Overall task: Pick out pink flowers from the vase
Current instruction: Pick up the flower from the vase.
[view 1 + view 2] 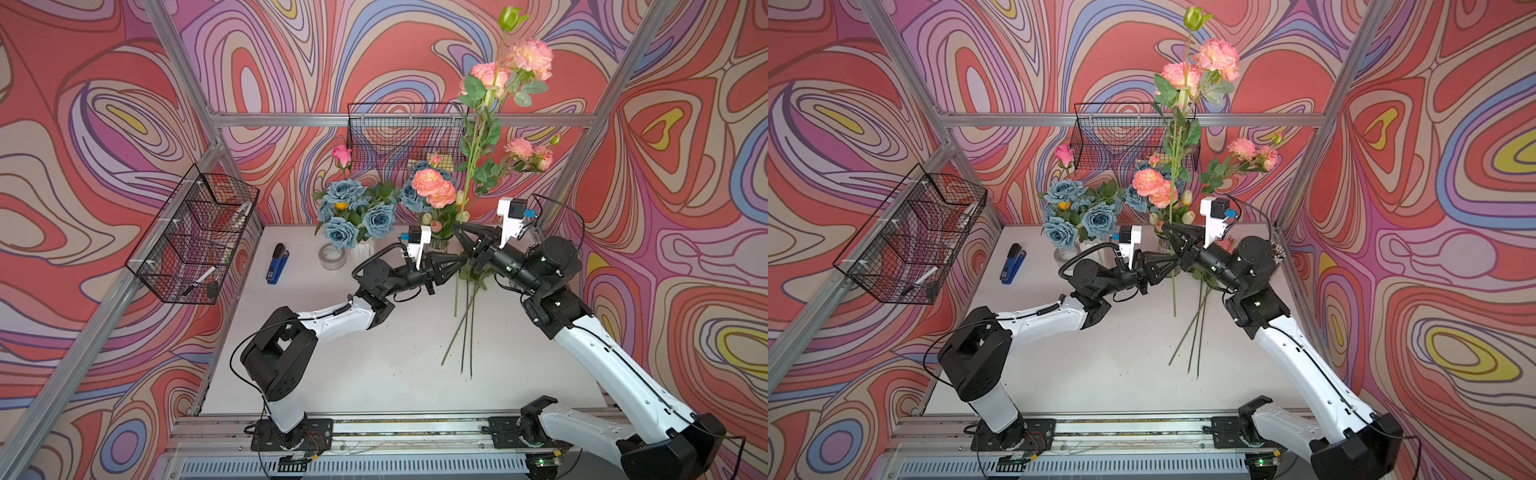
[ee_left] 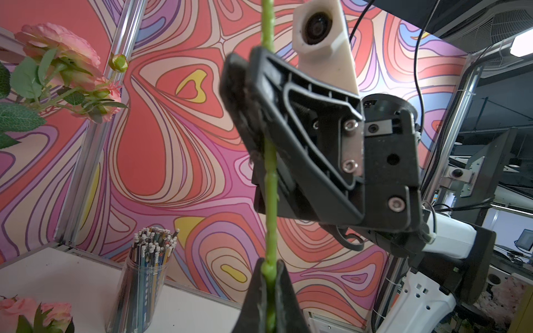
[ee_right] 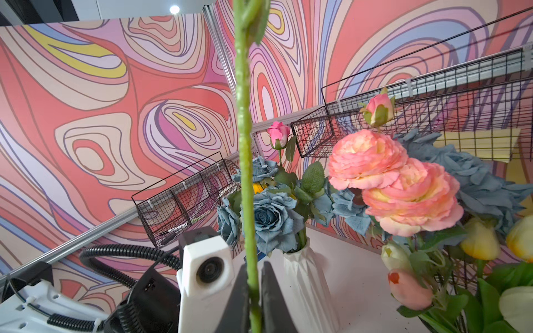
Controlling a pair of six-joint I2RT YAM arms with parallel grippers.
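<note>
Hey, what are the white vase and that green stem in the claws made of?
White vase: likely ceramic or matte plastic; opaque, faceted ribs, dull sheen. Green stem: moulded plastic by the look, glossy, with regular knobs and uniform colour, so artificial.

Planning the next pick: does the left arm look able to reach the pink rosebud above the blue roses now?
Probably not yet: the left tool is shut on the tall stem, though the rosebud itself stands unobstructed.

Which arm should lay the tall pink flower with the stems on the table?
Probably right: the left pincer and right pincer both clamp its stem, but the laid stems lie beside the right arm.
</note>
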